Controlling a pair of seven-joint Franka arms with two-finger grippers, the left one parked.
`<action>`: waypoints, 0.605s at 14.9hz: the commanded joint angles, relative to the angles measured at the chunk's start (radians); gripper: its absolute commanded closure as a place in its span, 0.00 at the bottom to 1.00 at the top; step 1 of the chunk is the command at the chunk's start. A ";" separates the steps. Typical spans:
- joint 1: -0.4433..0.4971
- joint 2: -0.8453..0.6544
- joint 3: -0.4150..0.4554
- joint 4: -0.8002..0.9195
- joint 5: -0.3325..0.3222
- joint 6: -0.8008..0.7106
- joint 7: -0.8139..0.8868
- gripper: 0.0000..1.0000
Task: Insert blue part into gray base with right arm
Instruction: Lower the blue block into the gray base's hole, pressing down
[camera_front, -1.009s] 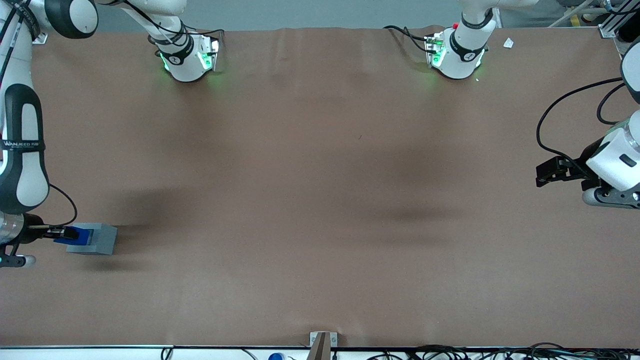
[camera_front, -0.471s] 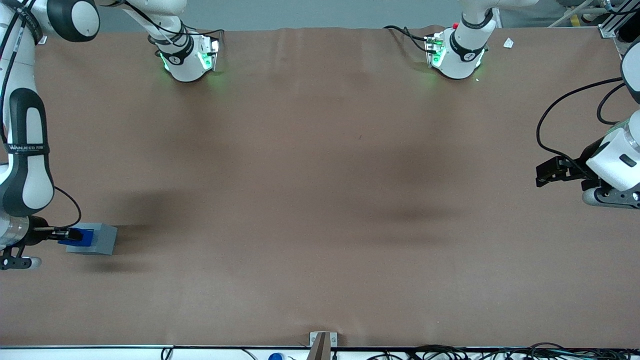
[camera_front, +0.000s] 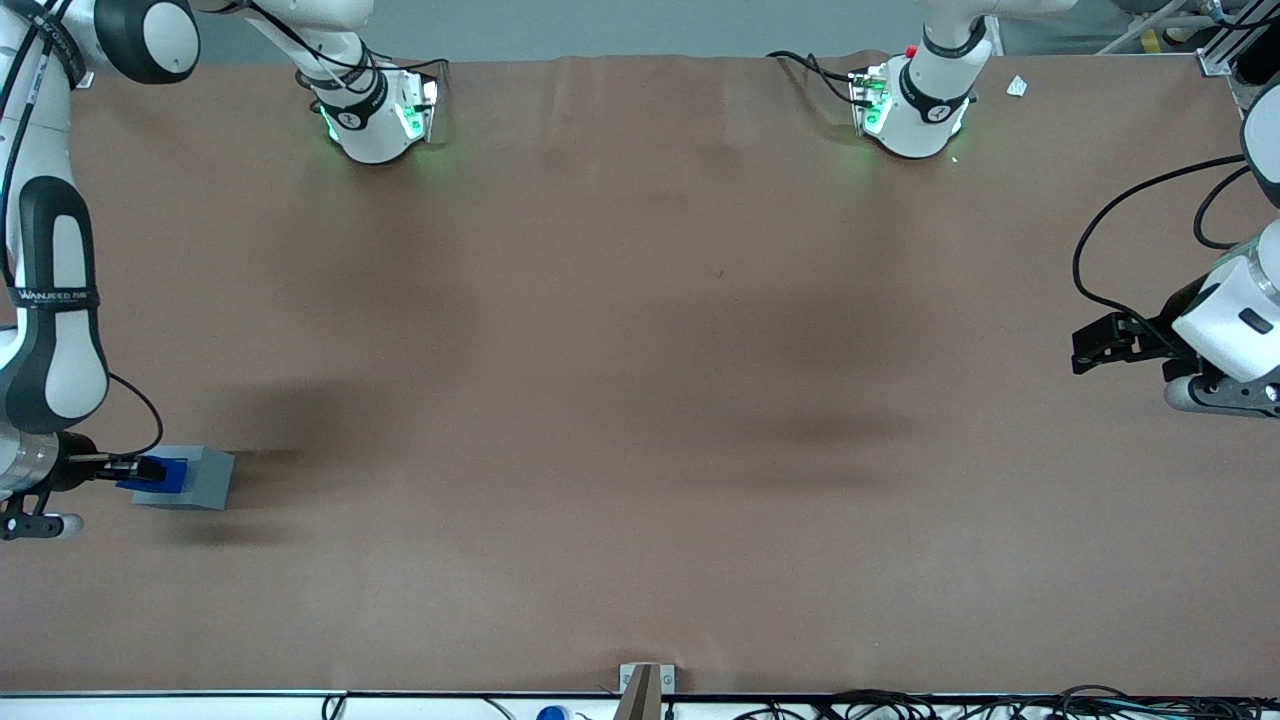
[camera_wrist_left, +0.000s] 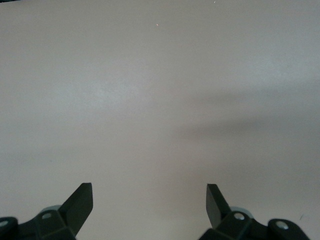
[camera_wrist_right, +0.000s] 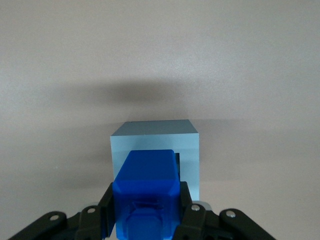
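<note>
The gray base (camera_front: 200, 480) rests on the brown table at the working arm's end, fairly near the front camera. The blue part (camera_front: 164, 474) sits in the top of the base, its end sticking out toward the arm. My right arm's gripper (camera_front: 138, 468) is shut on the blue part, one black finger on each side. In the right wrist view the blue part (camera_wrist_right: 147, 192) fills the space between the fingers (camera_wrist_right: 107, 207), and its tip reaches into the recess of the gray base (camera_wrist_right: 156, 137). The gripper (camera_wrist_right: 146, 212) hides the lower part of the base.
The brown table (camera_front: 640, 400) stretches wide toward the parked arm's end. Two white arm bases (camera_front: 375, 110) (camera_front: 915, 105) with green lights stand farthest from the front camera. A small metal bracket (camera_front: 645, 685) sits at the table's near edge.
Between one second and half a second ago the arm and gripper shifted slightly toward the gray base, pushing the blue part further in. Nothing has moved since.
</note>
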 joint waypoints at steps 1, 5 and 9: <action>-0.005 0.027 0.001 0.043 -0.016 -0.042 -0.005 1.00; -0.008 0.030 0.003 0.046 -0.014 -0.047 -0.005 1.00; -0.011 0.030 0.003 0.045 -0.013 -0.043 -0.005 1.00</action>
